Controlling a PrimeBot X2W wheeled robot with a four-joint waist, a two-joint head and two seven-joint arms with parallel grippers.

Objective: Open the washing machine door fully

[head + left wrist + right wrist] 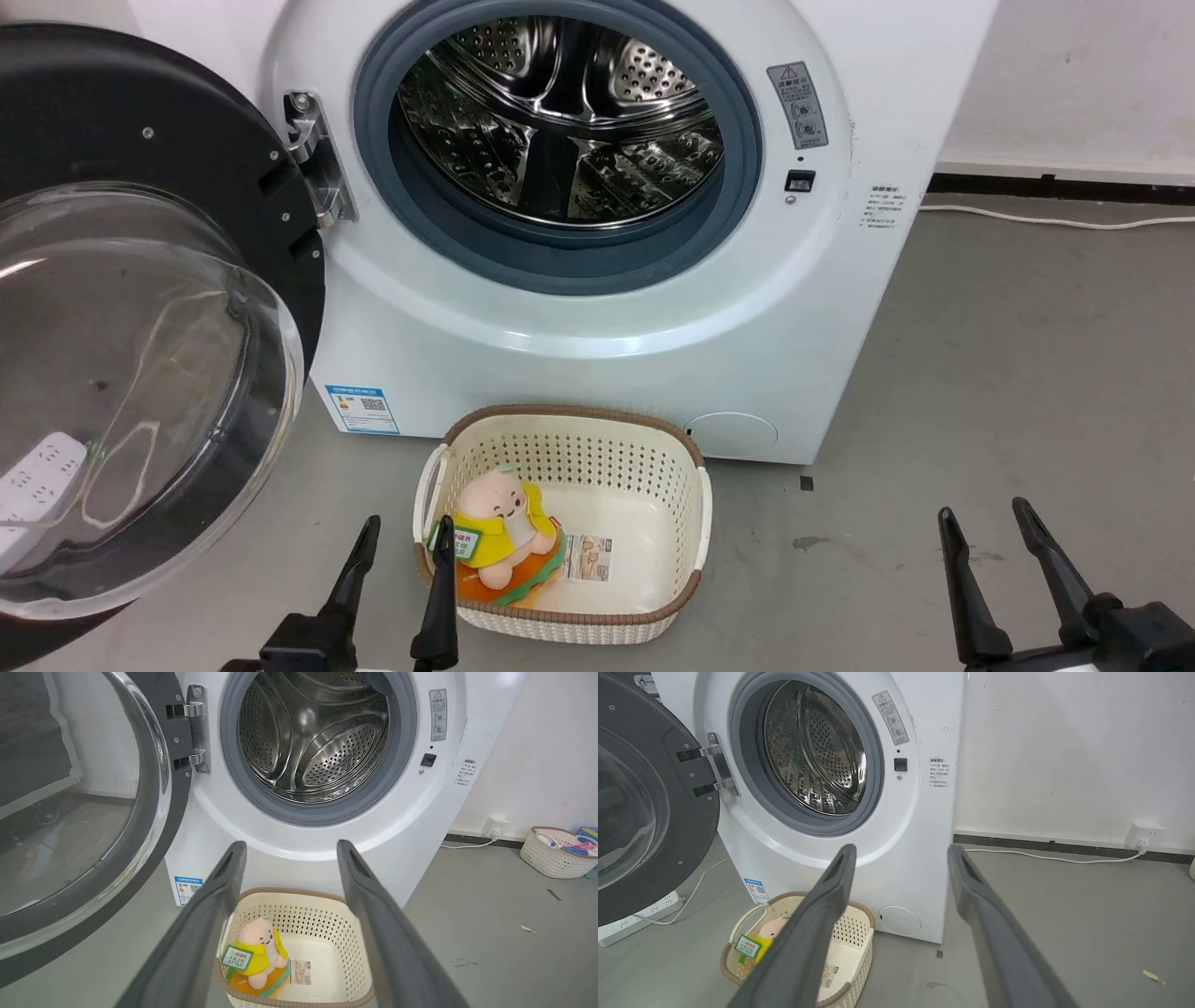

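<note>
The washing machine door is swung wide to the left on its hinge, its black ring and bulging clear glass bowl facing me. It also shows in the left wrist view as the door and in the right wrist view as the door. The steel drum behind the grey rubber ring lies uncovered. My left gripper hangs open at the lower left, over the basket's near left rim, holding nothing. Well apart from the machine, my right gripper stands open and empty at the lower right.
A cream basket with a brown rim sits on the floor before the machine, holding a plush toy. A white power strip lies under the door. A second basket stands by the right wall. Grey floor stretches to the right.
</note>
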